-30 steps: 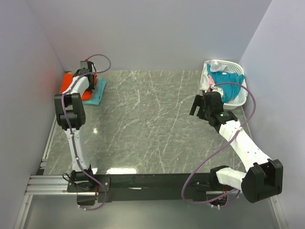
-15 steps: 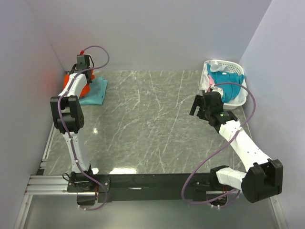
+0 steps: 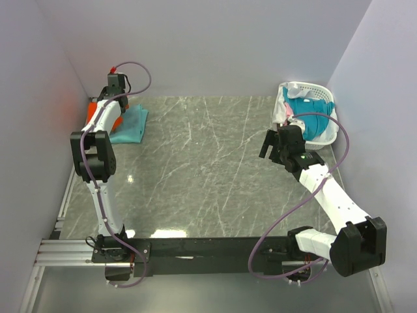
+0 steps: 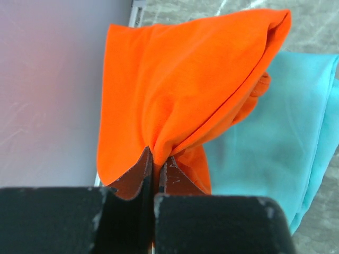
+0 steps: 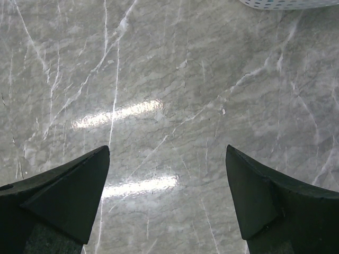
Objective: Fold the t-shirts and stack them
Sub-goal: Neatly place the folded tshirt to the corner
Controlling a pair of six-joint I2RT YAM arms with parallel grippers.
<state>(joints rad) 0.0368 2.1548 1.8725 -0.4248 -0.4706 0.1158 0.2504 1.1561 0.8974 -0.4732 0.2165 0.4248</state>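
Observation:
My left gripper (image 4: 157, 159) is shut on a fold of the bright orange t-shirt (image 4: 185, 90), which hangs bunched from the jaws. The mint-green t-shirt (image 4: 280, 137) lies flat under it and to its right. In the top view the left gripper (image 3: 111, 103) is at the table's far left corner, over the orange t-shirt (image 3: 98, 108) and the mint-green one (image 3: 132, 124). My right gripper (image 3: 269, 145) is open and empty above bare table, also in its wrist view (image 5: 167, 153). Teal-blue (image 3: 309, 117), pink and white t-shirts lie heaped in the basket.
The white slotted basket (image 3: 329, 134) stands at the far right corner, just behind my right gripper; its rim shows in the right wrist view (image 5: 286, 4). The left wall (image 4: 47, 79) is close beside the orange shirt. The marble table (image 3: 202, 163) lies between the arms.
My left gripper has moved up, raising the orange shirt and uncovering more of the mint-green one. The right arm has not moved.

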